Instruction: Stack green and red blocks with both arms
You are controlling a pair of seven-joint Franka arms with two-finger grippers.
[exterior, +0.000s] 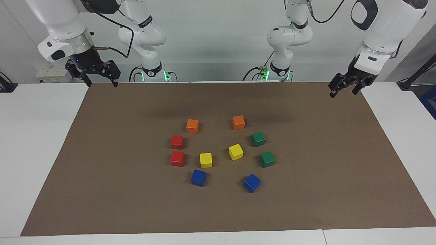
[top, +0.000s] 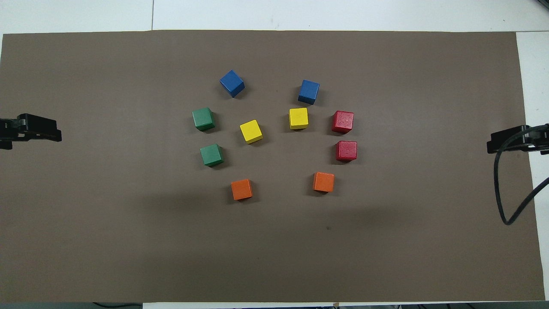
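Two green blocks [exterior: 258,139] [exterior: 267,159] lie on the brown mat toward the left arm's end of the cluster, apart from each other; from overhead they are the green blocks [top: 212,155] [top: 203,119]. Two red blocks [exterior: 177,142] [exterior: 177,158] lie side by side toward the right arm's end, red blocks [top: 346,150] [top: 342,122] from above. My left gripper [exterior: 343,92] [top: 40,128] hangs open and empty over the mat's edge at its own end. My right gripper [exterior: 102,83] [top: 508,140] hangs open and empty over the other end's edge. Both arms wait, well away from the cubes.
Two orange cubes [exterior: 192,126] [exterior: 238,122] lie nearest the robots, two yellow cubes [exterior: 205,160] [exterior: 235,151] in the middle, and two blue cubes [exterior: 198,177] [exterior: 251,182] farthest out. The brown mat [exterior: 102,153] covers most of the white table [exterior: 30,136]. A black cable [top: 502,193] loops from the right arm.
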